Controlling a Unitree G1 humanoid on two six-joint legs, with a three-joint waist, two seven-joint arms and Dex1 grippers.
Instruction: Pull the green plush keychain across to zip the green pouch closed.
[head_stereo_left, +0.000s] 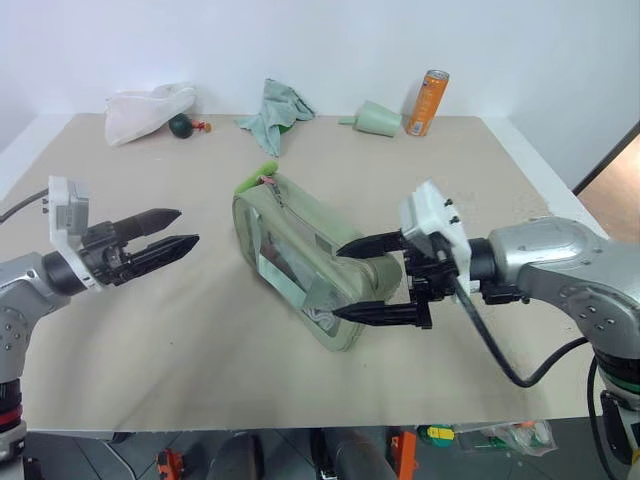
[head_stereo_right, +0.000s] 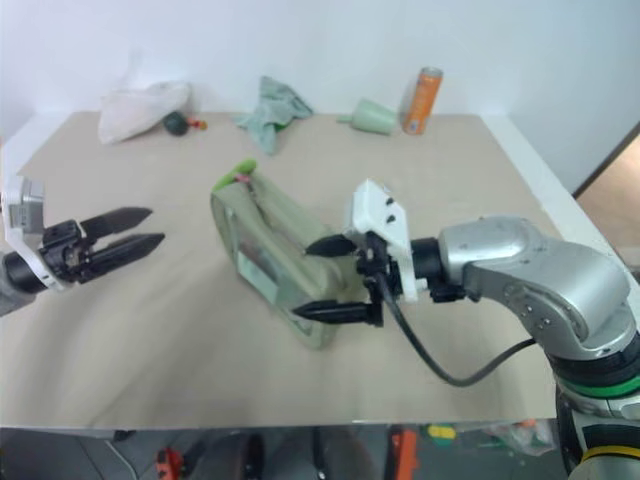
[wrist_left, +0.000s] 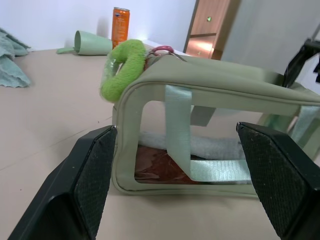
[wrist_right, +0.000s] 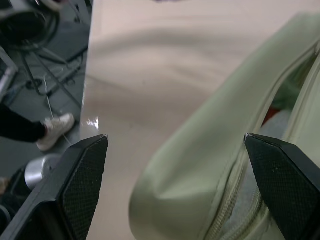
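One green pouch (head_stereo_left: 305, 265) lies mid-table (head_stereo_left: 150, 340), soft and light, likely to slide unless pinned at its near-right end. One green plush keychain (head_stereo_left: 258, 172) sits at its far-left end: fuzzy and squashy, best pinched across the ring. Two end effectors: the right end effector (head_stereo_left: 372, 280) spread wide around the pouch's near end, the left end effector (head_stereo_left: 175, 230) open, holding nothing, left of the pouch.

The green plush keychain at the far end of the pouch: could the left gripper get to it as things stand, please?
Probably yes. The left gripper is open, off to the side of the green pouch, and nothing lies between it and the green plush keychain.
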